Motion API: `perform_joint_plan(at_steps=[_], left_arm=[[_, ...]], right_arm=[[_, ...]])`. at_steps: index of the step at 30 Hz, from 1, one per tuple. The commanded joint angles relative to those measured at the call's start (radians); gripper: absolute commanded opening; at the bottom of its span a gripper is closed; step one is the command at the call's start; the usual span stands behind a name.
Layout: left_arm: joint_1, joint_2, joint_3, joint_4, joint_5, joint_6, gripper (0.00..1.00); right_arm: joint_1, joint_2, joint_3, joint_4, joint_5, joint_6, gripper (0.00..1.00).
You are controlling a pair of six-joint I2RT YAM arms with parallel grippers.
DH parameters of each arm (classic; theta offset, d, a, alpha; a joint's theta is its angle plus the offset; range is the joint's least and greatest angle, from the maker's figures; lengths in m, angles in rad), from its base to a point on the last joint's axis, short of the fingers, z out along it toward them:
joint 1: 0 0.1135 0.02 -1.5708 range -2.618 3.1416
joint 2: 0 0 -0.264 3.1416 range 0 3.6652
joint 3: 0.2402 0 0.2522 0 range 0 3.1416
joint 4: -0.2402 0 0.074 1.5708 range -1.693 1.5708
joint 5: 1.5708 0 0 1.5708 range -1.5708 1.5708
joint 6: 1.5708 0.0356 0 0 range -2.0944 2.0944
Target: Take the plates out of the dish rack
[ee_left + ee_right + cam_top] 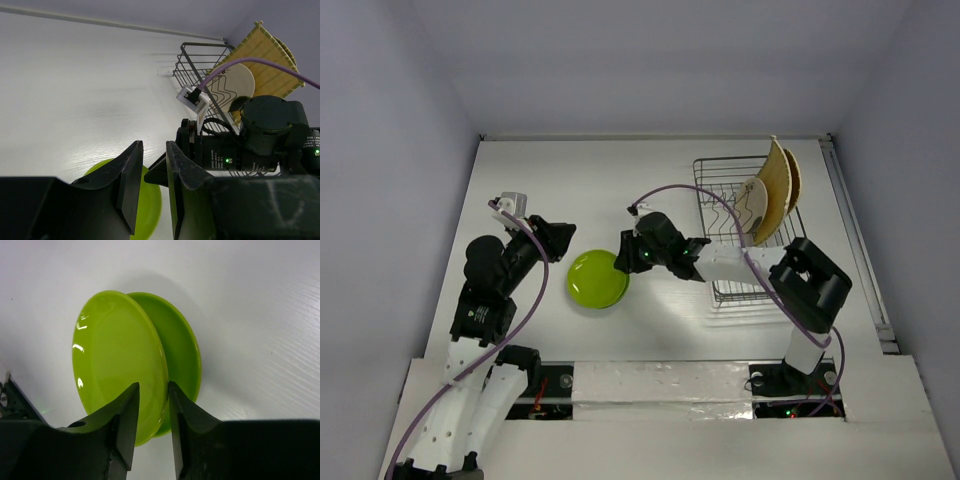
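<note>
Two lime-green plates lie together on the table left of the dish rack (705, 175). My right gripper (153, 385) is shut on the rim of the upper lime-green plate (115, 355), which tilts up off the lower one (182, 345). In the top view the right gripper (623, 262) is at the right edge of the green plates (596, 280). My left gripper (570, 243) is empty just left of them, its jaws a narrow gap apart (154, 143). In the rack stand a cream plate (752, 205) and a yellow ribbed plate (776, 185).
The rack (187, 65) stands at the far right, close to the right wall. A second yellowish plate (793, 180) leans behind the ribbed one. My right arm (260, 145) reaches across from the rack's front to the green plates (150, 205).
</note>
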Motion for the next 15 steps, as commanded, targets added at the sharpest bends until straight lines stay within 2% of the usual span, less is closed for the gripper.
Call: perform_joint_plan(at_steps=[1, 2, 6, 9, 10, 12, 13, 14, 15], left_arm=[[-0.005, -0.011, 0.035, 0.033, 0.004, 0.007, 0.23], [-0.005, -0.013, 0.035, 0.032, 0.004, 0.007, 0.23], [-0.005, -0.014, 0.035, 0.033, 0.004, 0.006, 0.23], [-0.005, -0.016, 0.035, 0.032, 0.004, 0.006, 0.23], [-0.005, -0.016, 0.035, 0.032, 0.004, 0.006, 0.23], [-0.005, -0.017, 0.035, 0.032, 0.003, 0.007, 0.23], [-0.005, -0.017, 0.035, 0.032, 0.004, 0.006, 0.23], [-0.005, -0.016, 0.035, 0.032, 0.004, 0.007, 0.23], [-0.005, -0.016, 0.035, 0.032, 0.004, 0.007, 0.23]], right_arm=[[0.003, -0.054, 0.014, -0.005, 0.068, -0.016, 0.38], [0.003, -0.066, 0.014, -0.023, 0.081, -0.025, 0.41], [0.003, -0.149, 0.017, -0.080, 0.183, -0.051, 0.42], [0.003, -0.222, 0.028, -0.150, 0.309, -0.085, 0.41], [0.003, -0.239, 0.035, -0.177, 0.396, -0.099, 0.39], [-0.007, -0.272, 0.081, -0.288, 0.500, -0.140, 0.25], [-0.016, -0.278, 0.098, -0.330, 0.604, -0.154, 0.17], [-0.030, -0.282, 0.115, -0.408, 0.642, -0.174, 0.01], [-0.073, -0.292, 0.143, -0.439, 0.671, -0.183, 0.00]])
